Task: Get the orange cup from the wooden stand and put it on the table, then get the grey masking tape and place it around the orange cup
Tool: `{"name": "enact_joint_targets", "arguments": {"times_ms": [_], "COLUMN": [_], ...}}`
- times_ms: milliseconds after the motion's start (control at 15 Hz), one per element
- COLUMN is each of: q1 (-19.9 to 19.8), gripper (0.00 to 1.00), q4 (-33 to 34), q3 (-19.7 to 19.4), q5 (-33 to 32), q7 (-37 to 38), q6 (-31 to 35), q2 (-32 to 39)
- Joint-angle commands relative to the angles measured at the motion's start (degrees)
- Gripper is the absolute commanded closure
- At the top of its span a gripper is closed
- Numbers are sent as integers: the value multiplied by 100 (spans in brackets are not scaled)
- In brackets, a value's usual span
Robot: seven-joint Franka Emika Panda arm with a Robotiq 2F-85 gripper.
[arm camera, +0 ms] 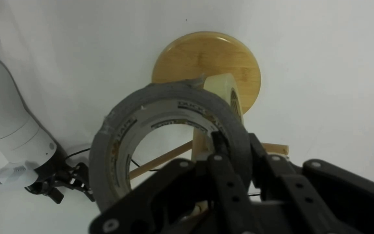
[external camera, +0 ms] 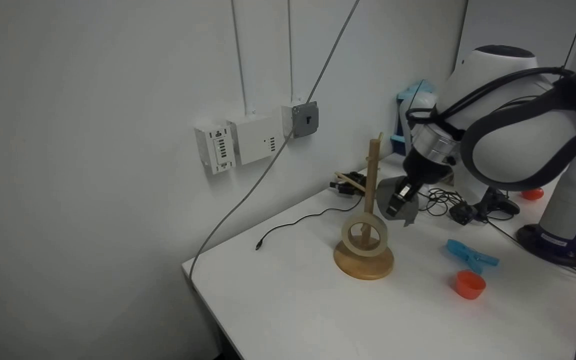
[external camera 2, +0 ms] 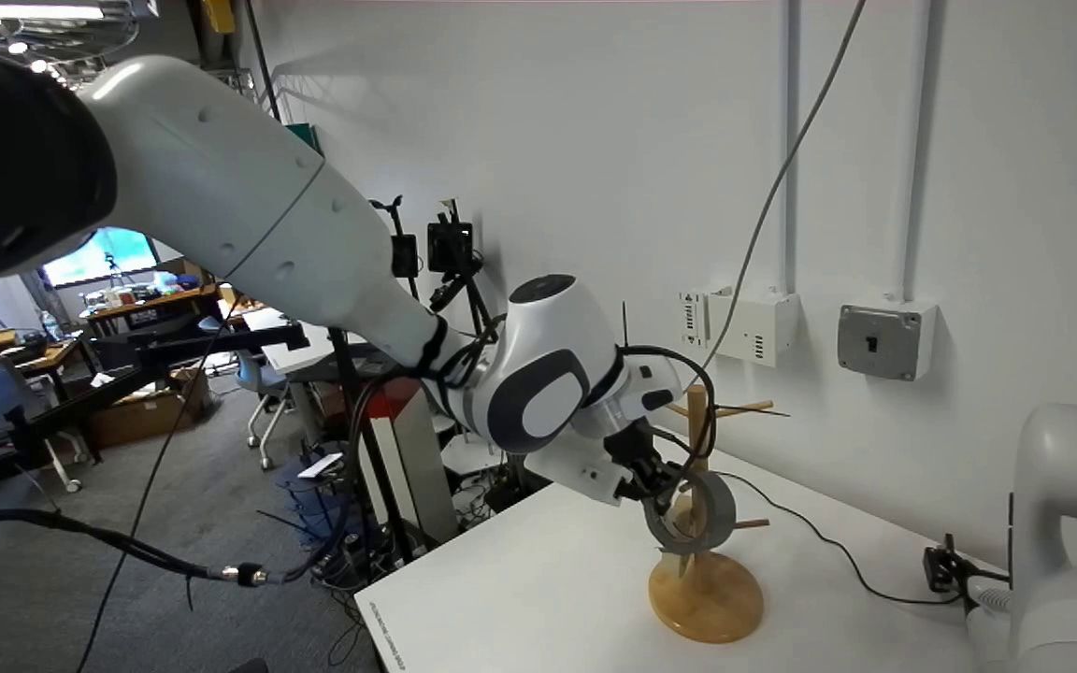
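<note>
My gripper (arm camera: 235, 136) is shut on the grey masking tape (arm camera: 101, 162), one finger inside the ring and one against its outer side. In both exterior views the tape (external camera: 385, 192) (external camera 2: 722, 512) hangs up off the table, close to the post of the wooden stand (external camera: 372, 172). Whether a peg passes through the ring I cannot tell. Upright on the white table (external camera: 288, 310) sits the orange cup (external camera: 470, 286), apart from the stand and from my gripper (external camera: 398, 202). The cup is out of view in the wrist view.
A pale tape roll (external camera: 346, 235) hangs low at the stand, over its round base (arm camera: 203, 55). Beside the cup lies a blue clip (external camera: 470, 255). Pegs (external camera 2: 746, 408) stick out from the post. Cables (external camera: 440, 200) and another white arm (arm camera: 8, 117) are nearby.
</note>
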Motion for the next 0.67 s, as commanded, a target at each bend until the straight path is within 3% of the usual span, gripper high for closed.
{"name": "enact_joint_targets", "arguments": {"times_ms": [0,600], "q1": [43,353], "gripper": [95,95], "q4": [-59,-120], "q3": [21,-133], "q5": [-15,-336], "q7": [50,323], "q6": [-207,-830], "q2": [-235,-649]}}
